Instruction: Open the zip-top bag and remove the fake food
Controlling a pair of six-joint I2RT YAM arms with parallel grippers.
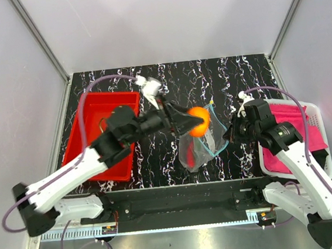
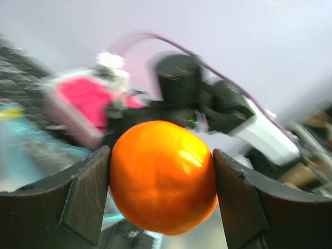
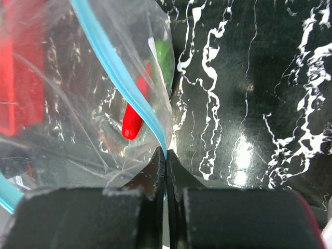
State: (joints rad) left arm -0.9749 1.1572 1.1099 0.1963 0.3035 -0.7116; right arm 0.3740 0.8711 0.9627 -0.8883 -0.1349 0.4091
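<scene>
My left gripper [image 1: 198, 122] is shut on the orange fruit [image 1: 198, 122] and holds it above the open zip-top bag [image 1: 199, 148]. In the left wrist view the orange fruit [image 2: 163, 176] fills the gap between both fingers [image 2: 78, 197]. My right gripper [image 1: 229, 136] is shut on the bag's blue-teal zip strip [image 3: 119, 78] at its right edge and holds it up; my right gripper [image 3: 166, 155] shows its jaws pinched together on the strip. Inside the bag I see a red chili [image 3: 132, 122] and a green piece [image 3: 163, 57].
A red tray [image 1: 103, 133] stands on the left of the black marbled table [image 1: 232, 77]. A white basket [image 1: 324, 144] with a pink cloth [image 1: 299, 132] is on the right, beneath my right arm. White walls enclose the table.
</scene>
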